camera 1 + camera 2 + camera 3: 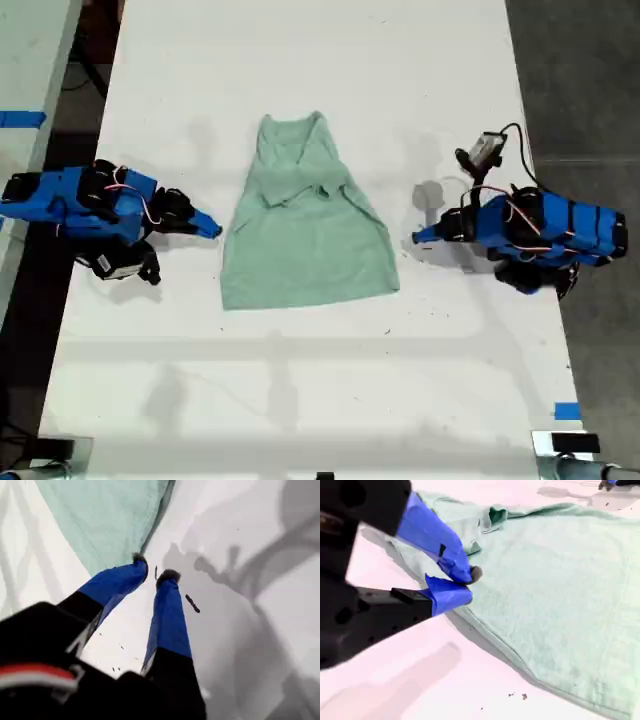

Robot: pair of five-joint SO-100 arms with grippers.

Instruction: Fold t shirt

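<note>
Now my first hand (155,573) gapes empty, my second hand (465,584) clenched, beside the t shirt (305,240).

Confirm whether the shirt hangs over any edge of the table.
No: the shirt lies wholly on the white table, well inside its edges in the exterior view.

arms (90,205): blue shells | black joints | red-white wires | blue-taped jaws
</note>
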